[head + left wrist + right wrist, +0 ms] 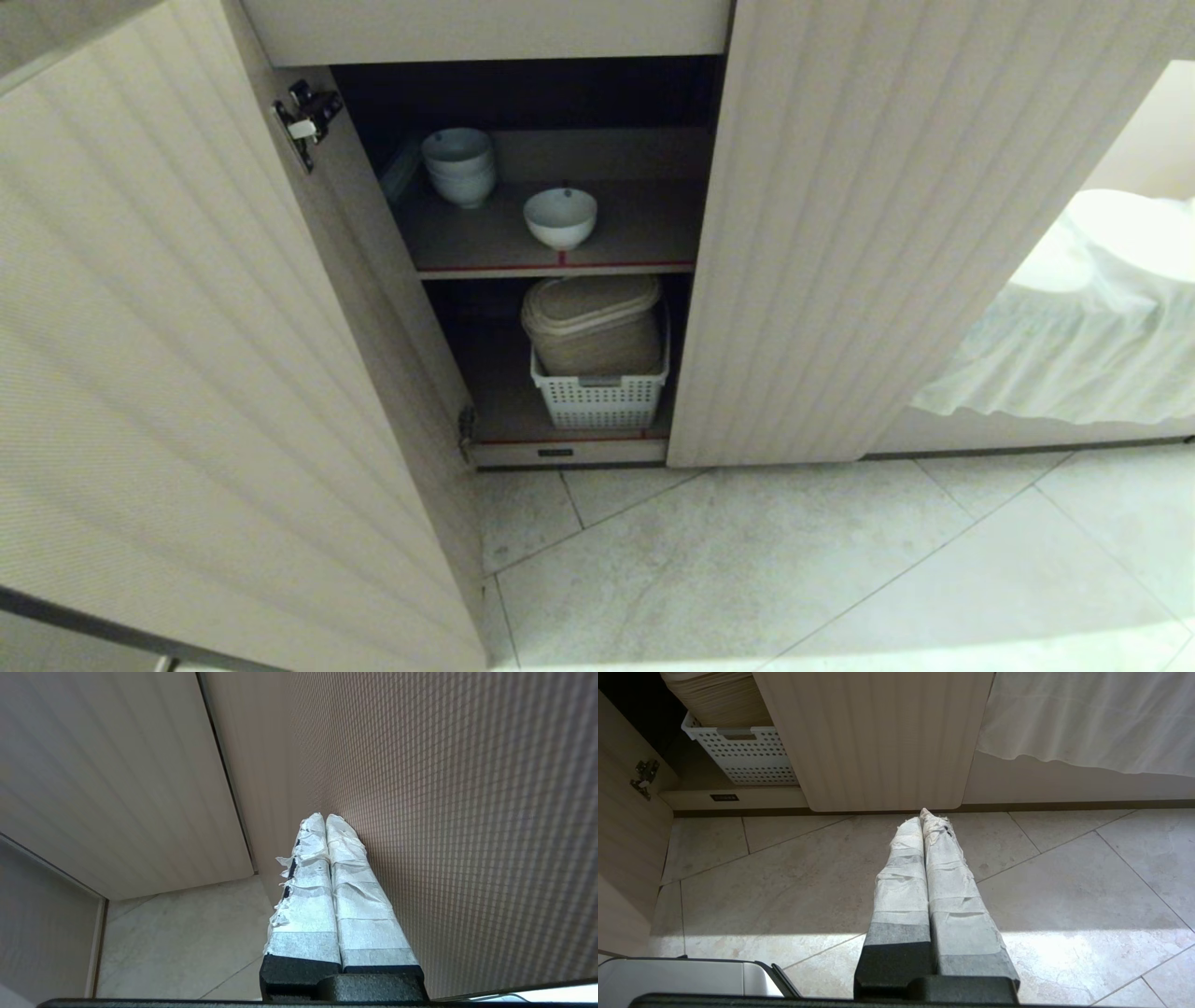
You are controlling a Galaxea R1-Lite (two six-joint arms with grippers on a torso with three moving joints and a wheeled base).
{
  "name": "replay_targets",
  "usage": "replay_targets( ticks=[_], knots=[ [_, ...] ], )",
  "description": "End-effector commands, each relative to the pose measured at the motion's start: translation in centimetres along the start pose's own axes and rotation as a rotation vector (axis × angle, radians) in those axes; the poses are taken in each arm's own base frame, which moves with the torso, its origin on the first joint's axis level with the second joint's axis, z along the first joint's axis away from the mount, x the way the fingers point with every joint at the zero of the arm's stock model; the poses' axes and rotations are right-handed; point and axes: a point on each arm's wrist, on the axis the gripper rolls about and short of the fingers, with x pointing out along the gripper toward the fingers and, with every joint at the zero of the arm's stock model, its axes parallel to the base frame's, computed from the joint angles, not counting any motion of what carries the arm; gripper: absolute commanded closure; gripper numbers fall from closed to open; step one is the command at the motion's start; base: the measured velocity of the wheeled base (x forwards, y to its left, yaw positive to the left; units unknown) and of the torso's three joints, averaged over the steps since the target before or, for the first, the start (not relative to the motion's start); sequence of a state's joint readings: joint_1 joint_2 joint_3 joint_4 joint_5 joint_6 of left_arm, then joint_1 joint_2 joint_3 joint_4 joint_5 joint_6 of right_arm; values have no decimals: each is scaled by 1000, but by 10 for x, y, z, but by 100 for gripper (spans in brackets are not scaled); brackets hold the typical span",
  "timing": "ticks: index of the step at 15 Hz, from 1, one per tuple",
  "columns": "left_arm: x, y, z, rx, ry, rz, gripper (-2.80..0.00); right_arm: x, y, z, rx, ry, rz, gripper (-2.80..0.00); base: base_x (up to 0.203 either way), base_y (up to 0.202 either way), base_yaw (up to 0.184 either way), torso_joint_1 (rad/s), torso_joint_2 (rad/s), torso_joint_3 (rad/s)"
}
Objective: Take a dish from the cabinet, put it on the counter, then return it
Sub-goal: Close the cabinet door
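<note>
The dish (560, 217), a small white bowl, stands upright near the front of the upper shelf (644, 267) of the cabinet, whose left door (168, 327) is swung wide open. Neither arm shows in the head view. My left gripper (325, 817) is shut on nothing, its taped fingers close beside a flat door panel (467, 812) and above the floor. Low over the floor tiles, my right gripper (920, 817) is also shut and empty, pointing at the closed right door (878, 742). The counter is out of view.
A stack of white bowls (458, 166) sits at the back left of the same shelf. Below it, a white perforated basket (600, 397) holds a beige lidded container (594, 322). A white cloth (1102, 317) hangs to the right of the closed door (822, 233).
</note>
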State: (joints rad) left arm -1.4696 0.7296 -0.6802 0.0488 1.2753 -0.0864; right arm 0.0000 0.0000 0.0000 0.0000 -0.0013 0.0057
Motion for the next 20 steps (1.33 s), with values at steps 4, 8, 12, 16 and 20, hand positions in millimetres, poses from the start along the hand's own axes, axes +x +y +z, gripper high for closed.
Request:
replay_targets(
  ticks=[4, 8, 12, 16, 20],
  knots=[
    [-1, 4, -1, -11, -4, 7, 0, 0, 0, 0, 0, 0, 1, 0, 0, 0, 0, 0, 0, 0],
    [-2, 8, -2, -22, -7, 7, 0, 0, 0, 0, 0, 0, 0, 0, -120, 0, 1, 6, 3, -1],
    [-3, 11, -5, -22, -7, 4, 0, 0, 0, 0, 0, 0, 1, 0, -147, 0, -1, -1, 4, 3],
    [-4, 11, -6, -27, -6, -36, 0, 0, 0, 0, 0, 0, 0, 0, 0, 0, 0, 0, 0, 0],
    [-4, 10, -8, -31, -2, -101, 0, 0, 0, 0, 0, 0, 1, 0, 0, 0, 0, 0, 0, 0]
  ],
)
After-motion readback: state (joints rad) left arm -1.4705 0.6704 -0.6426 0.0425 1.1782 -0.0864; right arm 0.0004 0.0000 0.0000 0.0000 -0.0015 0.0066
